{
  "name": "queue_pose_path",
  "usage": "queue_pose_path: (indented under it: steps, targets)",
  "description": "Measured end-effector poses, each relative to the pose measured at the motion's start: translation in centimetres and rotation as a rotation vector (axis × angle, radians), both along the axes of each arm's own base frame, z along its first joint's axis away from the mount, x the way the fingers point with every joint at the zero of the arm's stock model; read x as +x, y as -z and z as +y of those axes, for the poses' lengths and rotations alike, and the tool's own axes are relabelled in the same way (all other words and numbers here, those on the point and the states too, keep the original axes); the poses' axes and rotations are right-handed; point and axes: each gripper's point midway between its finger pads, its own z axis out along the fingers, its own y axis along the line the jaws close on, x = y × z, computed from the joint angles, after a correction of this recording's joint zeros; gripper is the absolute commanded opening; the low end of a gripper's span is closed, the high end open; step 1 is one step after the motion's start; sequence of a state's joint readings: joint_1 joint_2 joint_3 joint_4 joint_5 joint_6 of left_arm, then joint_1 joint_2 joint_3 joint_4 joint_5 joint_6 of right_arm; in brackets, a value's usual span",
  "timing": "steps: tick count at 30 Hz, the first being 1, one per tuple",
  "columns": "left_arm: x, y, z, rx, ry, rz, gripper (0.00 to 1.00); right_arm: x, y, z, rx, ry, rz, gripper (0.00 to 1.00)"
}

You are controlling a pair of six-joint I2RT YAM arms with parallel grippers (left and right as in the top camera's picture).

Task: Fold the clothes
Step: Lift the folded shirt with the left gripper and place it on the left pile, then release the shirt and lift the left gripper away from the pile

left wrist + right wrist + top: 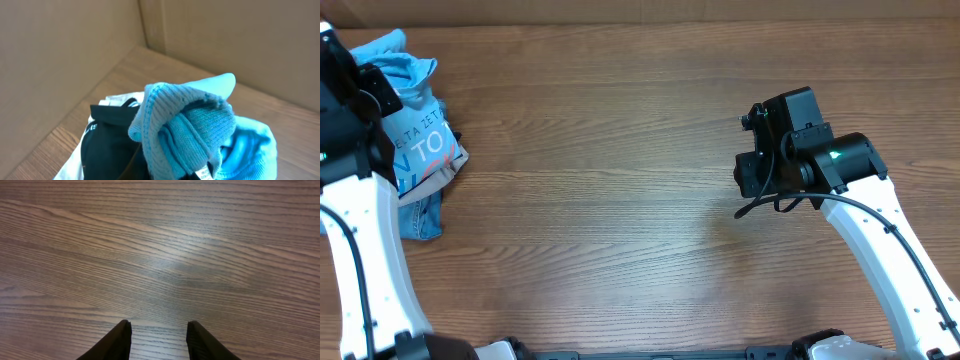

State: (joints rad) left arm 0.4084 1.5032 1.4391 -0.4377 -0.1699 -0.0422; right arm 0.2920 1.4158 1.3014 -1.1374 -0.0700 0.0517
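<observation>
Overhead and wrist views. T-shirt [410,68]: light sky-blue cotton knit, bunched in soft folds at the far left corner of the table [620,210]; ribbed collar band [155,125] raised close to the left wrist camera; dark blue and pink lettering [425,148] on the lower fold. Beneath it, a smooth black garment [107,145] with a white cloth edge [117,99], and blue denim [420,215] protruding toward the near side. Left gripper [365,88]: over the heap; it pinches the shirt. Right gripper [159,340]: dark tapered fingers spread, nothing between them, above bare wood. Table: brown, straight-grained, matte with one soft sheen; wide open surface between the arms. Plain cardboard wall [60,50] bounds the far and left edges beside the heap.
</observation>
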Motion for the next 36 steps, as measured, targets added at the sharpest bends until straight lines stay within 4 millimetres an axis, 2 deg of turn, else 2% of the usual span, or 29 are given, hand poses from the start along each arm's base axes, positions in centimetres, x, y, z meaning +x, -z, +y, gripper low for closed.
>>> queue_pose_path:
  steps: [4, 9, 15, 17, 21, 22, 24, 27, 28, 33, 36]
  targets:
    - [0.8, 2.8, 2.7, -0.018, -0.046, 0.033, 0.04, 0.0, 0.0, 0.0, 0.0, 0.0, 0.0, 0.4]
    - [1.1, 4.8, 5.9, -0.022, -0.101, 0.038, 0.08, 0.0, 0.0, 0.0, 0.002, -0.001, 0.0, 0.4]
    - [1.8, 6.3, 7.8, -0.018, -0.127, 0.03, 0.09, 0.0, 0.0, 0.1, 0.005, -0.002, 0.001, 0.4]
    - [2.2, 6.7, 8.4, -0.014, -0.132, 0.022, 0.13, 0.0, 0.0, 0.1, 0.004, -0.002, 0.001, 0.4]
    - [2.5, 7.8, 9.2, -0.018, -0.142, 0.026, 0.15, 0.0, 0.0, 0.1, 0.005, -0.002, 0.001, 0.4]
    - [2.5, 8.0, 9.4, -0.018, -0.146, 0.028, 0.24, 0.0, 0.0, 0.1, 0.005, -0.002, 0.001, 0.4]
    - [2.4, 8.5, 10.0, -0.016, -0.154, 0.035, 0.61, 0.0, 0.0, 0.1, 0.005, -0.002, 0.001, 0.41]
    - [1.5, 9.3, 11.2, -0.032, -0.188, 0.053, 0.95, 0.0, 0.0, 0.1, 0.005, -0.002, 0.001, 0.41]
    - [1.0, 9.7, 11.6, -0.038, -0.201, 0.065, 1.0, -0.1, 0.0, 0.1, 0.005, -0.002, 0.002, 0.41]
    - [-1.9, 11.3, 13.4, -0.084, -0.262, 0.14, 1.0, -0.2, 0.0, 0.1, 0.003, -0.002, 0.007, 0.41]
    - [-3.0, 11.1, 13.9, -0.101, -0.286, 0.172, 1.0, -0.2, 0.1, 0.0, 0.002, -0.002, 0.008, 0.41]
